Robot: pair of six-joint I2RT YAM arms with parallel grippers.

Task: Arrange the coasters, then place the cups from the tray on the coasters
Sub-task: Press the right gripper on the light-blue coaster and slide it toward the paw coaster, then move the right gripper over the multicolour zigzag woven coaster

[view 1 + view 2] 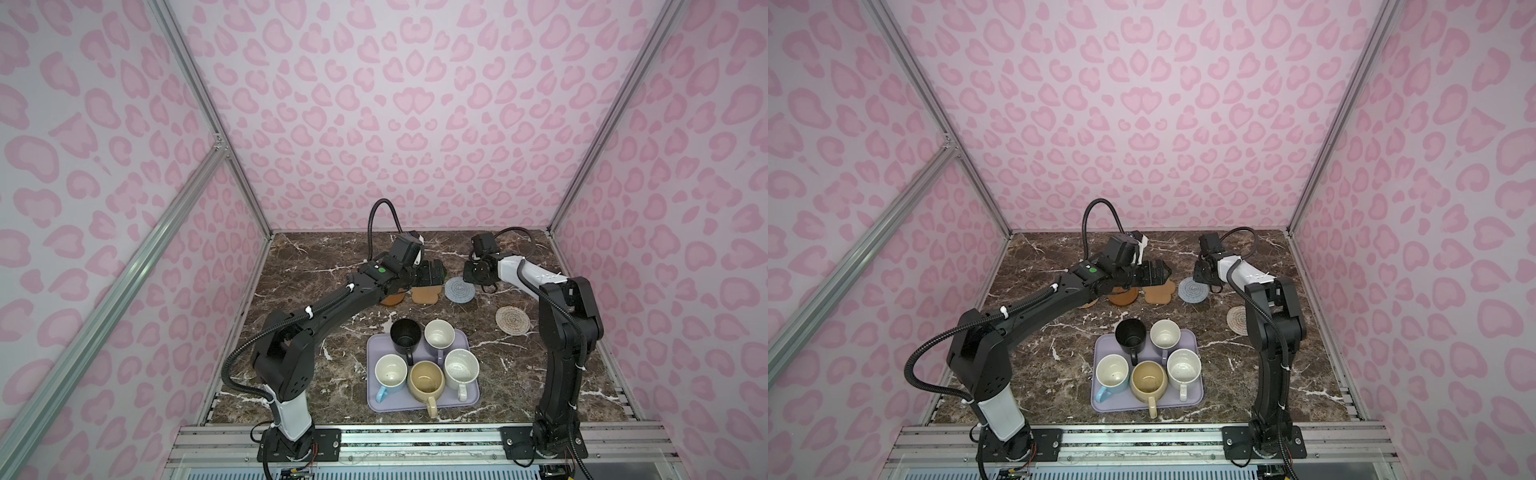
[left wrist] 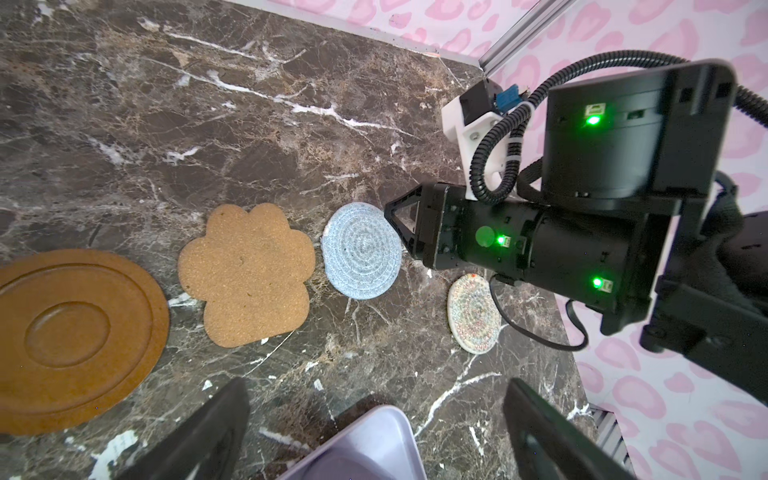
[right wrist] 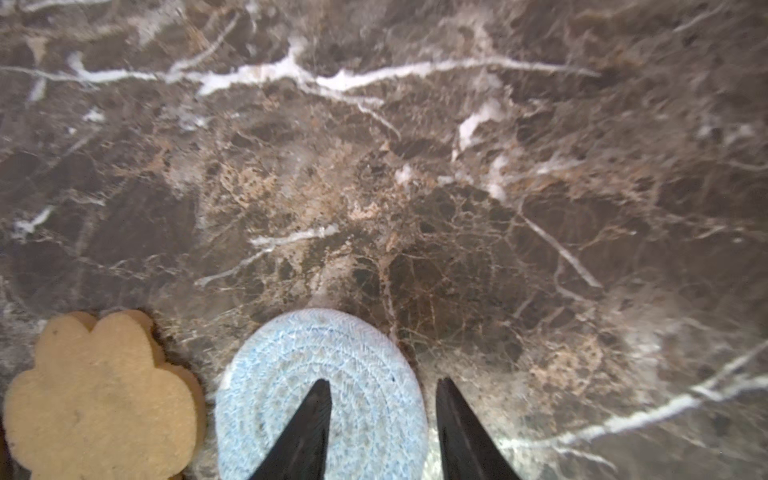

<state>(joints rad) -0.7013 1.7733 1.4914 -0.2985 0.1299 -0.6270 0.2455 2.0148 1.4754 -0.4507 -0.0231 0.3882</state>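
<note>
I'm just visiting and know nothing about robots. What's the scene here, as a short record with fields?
Surface: marble table
Tray: lavender tray, front centre
Cups on tray: black cup, lavender cup, light blue cup, yellow-beige cup, speckled white cup
Coasters seen: dark brown coaster, paw coaster, grey-blue coaster in a row; cream coaster apart
Left arm: left gripper open, empty, raised by the row
Right arm: right gripper, jaws apart at the grey-blue coaster's edge
Cups on coasters: none yet
</note>
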